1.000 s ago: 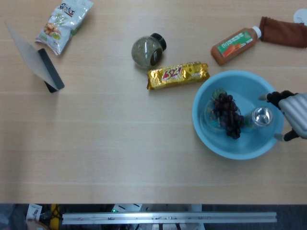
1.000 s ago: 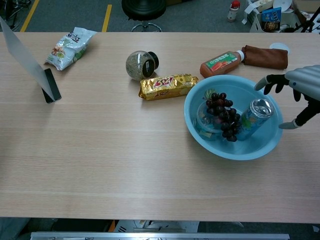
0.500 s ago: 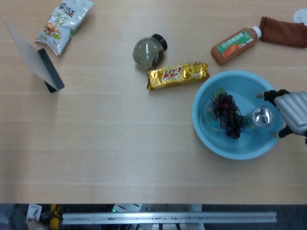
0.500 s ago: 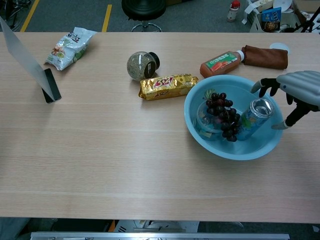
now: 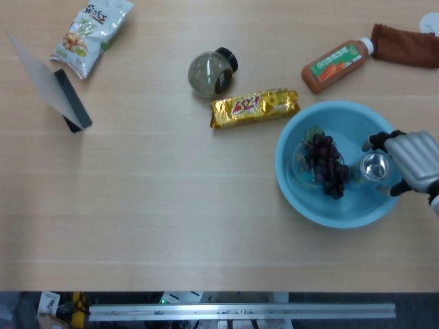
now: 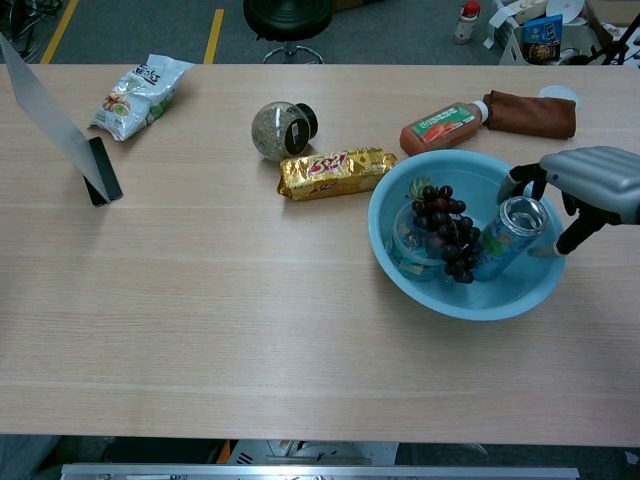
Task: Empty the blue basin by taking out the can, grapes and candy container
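The right hand (image 6: 585, 190) is hanging over the far right rim of the blue basin (image 6: 440, 292), fingers spread wide and holding nothing, its fingertips flanking the top of the can (image 6: 508, 236) without clearly touching it. The left hand is not showing in either view.

One can is leaning upright in the right part of the basin. It looks rigid but thin-walled and smooth, so I'd judge a wrap around its upper body the safest hold, firm enough not to slip, gentle enough not to dent.

One bunch of dark grapes (image 6: 447, 236) is lying in the basin's middle, against the can. It is soft and bruisable, and best lifted near the stem.

One clear candy container (image 6: 408, 247) is sitting under the grapes at the basin's left, likely light and slick.
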